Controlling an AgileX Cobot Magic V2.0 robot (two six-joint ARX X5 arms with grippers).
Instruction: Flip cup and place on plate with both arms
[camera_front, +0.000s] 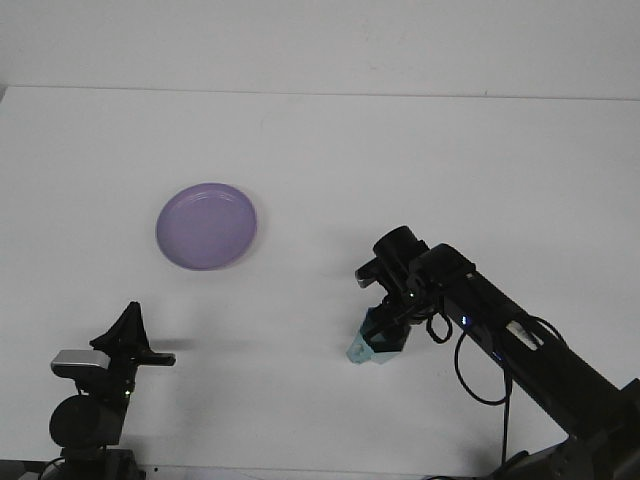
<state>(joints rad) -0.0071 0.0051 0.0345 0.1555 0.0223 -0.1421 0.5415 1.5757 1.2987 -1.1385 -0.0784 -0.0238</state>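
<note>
A white table (400, 150) fills the view, seen from above and behind the robot's two black arms. On the left half of the table lies a round purple plate (206, 226), flat and with nothing on it. Well apart from it, to the right and nearer the camera, is a pale teal cup (366, 346), small in the picture and partly covered by the arm above it. The right gripper (385, 330) reaches down onto the cup from the upper right, and its jaws are closed around the cup's upper part, so only the lower left portion of the cup shows beyond the black fingers. The cup has its handle side toward the lower left; whether it touches the surface cannot be told, and its opening cannot be made out. The right arm (520, 350) stretches from the bottom right corner diagonally up to the gripper, with a loop of black cable hanging under it and a small blue light on its side. The left gripper (135, 345) sits low in the bottom left corner, near the robot's base and far from both cup and plate. From this angle its fingers appear as a dark pointed shape, and it cannot be told whether they are apart or together.
</note>
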